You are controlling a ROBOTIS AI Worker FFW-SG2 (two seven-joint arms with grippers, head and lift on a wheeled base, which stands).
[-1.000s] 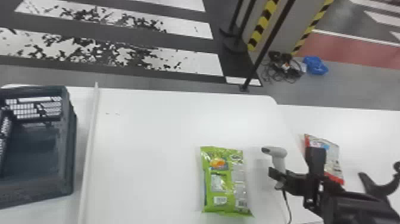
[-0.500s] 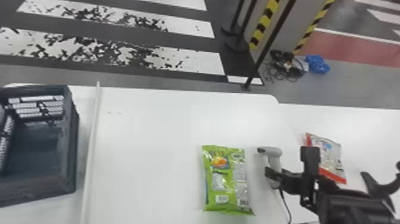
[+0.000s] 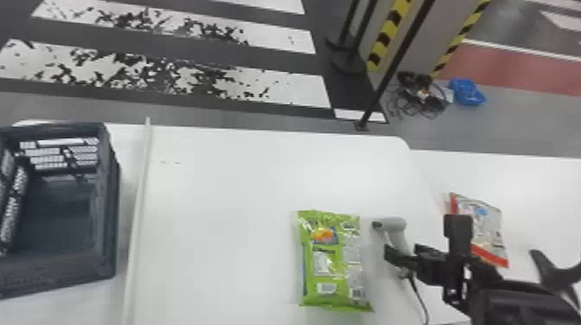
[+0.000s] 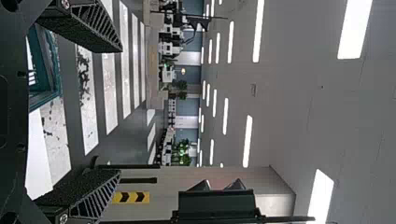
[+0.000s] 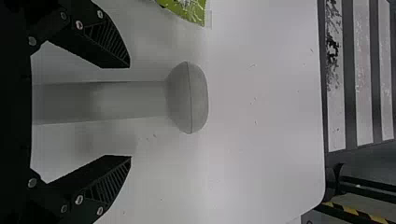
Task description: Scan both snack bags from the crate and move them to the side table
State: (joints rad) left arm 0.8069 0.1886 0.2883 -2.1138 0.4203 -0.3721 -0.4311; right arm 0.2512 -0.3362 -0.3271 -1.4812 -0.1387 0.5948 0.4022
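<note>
The left gripper point(image 4: 79, 112) has its fingers spread with nothing between them. A dark blue-grey plastic crate point(image 3: 111, 242) is well left of the landmark, a shiny green plastic snack bag point(image 3: 335, 263) lying on the white table point(image 3: 216, 194). Just right of the green bag, the right gripper's point(image 3: 421, 242) spread fingers flank a grey handheld scanner point(image 3: 389, 224). Farther right of it, a red-edged, pale plastic snack bag point(image 3: 490, 229) lies on the white side table point(image 3: 544, 194).

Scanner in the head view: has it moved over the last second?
Yes. The scanner has shifted left, toward the green snack bag, and the gap between them is narrower.
</note>
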